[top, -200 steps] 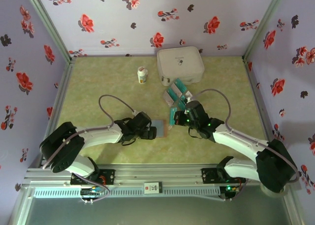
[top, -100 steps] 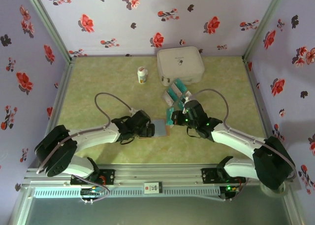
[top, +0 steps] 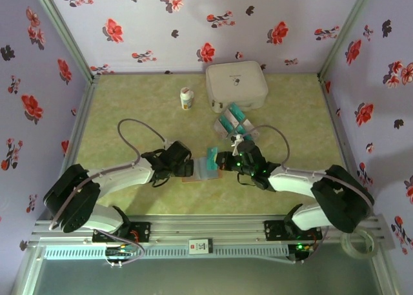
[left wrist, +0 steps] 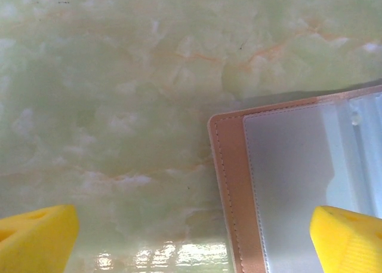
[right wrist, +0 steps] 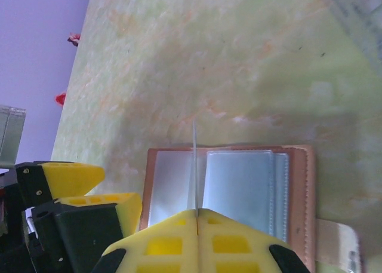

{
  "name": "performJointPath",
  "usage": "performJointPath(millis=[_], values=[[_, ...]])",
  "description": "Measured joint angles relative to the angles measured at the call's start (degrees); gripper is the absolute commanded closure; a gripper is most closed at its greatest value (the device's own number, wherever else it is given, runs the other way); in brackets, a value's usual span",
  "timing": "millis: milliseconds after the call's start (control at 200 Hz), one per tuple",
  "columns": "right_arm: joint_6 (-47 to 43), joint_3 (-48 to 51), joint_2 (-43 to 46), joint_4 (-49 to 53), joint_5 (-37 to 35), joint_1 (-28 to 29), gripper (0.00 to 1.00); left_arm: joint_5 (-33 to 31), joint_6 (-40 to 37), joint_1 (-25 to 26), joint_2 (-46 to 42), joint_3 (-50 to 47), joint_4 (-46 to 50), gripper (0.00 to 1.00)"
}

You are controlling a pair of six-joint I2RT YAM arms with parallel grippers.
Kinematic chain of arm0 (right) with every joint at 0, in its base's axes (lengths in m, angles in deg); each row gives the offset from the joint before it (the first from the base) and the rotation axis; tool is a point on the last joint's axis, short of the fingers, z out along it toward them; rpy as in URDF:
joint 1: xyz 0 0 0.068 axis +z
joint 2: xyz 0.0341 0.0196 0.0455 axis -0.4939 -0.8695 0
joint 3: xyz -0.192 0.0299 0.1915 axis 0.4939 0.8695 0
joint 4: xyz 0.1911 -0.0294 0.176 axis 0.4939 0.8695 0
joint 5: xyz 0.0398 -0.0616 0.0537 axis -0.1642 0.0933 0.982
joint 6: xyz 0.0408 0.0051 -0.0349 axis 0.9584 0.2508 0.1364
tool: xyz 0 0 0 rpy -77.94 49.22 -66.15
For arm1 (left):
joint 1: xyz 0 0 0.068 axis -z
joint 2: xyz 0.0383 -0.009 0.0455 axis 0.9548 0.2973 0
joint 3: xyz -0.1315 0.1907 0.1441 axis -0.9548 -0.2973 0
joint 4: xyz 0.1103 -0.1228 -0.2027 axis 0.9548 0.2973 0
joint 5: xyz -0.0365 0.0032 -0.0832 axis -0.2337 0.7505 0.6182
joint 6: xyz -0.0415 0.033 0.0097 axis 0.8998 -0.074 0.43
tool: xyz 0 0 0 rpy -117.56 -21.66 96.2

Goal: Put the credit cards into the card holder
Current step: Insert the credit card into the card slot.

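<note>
A brown leather-like folding card holder point(top: 205, 172) lies open near the green marbled table's point(top: 129, 108) near edge. The right gripper point(right wrist: 197, 216) pinches one teal card point(top: 211, 157) upright over its clear pockets. The left gripper point(top: 189, 169), fingers spread wide, straddles the holder's left edge. More teal cards point(top: 232, 122) lie beyond, before a white rounded case point(top: 236, 85) and a small white bottle point(top: 186, 99).

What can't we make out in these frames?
- Held card: right wrist sees it edge-on, face hidden.
- Holder: left wrist, cut off at right and bottom edges.
- Loose cards: top view, overlapping, too small to count.
- Whether the held card is in the holder yet: top view too small.
</note>
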Motion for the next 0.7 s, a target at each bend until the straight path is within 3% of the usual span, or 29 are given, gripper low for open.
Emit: performJointPath(millis=[330,700], values=[[1.90,1.44,-5.01,-10.16,1.22,0.59,1.00,0.48,0.28,0.00,-2.05,-4.68,-2.43,0.00],[2.49,2.19,-5.64,-12.35,1.22,0.72,1.00,0.48,0.52,0.00,-1.79,-6.56,-3.69,0.00]])
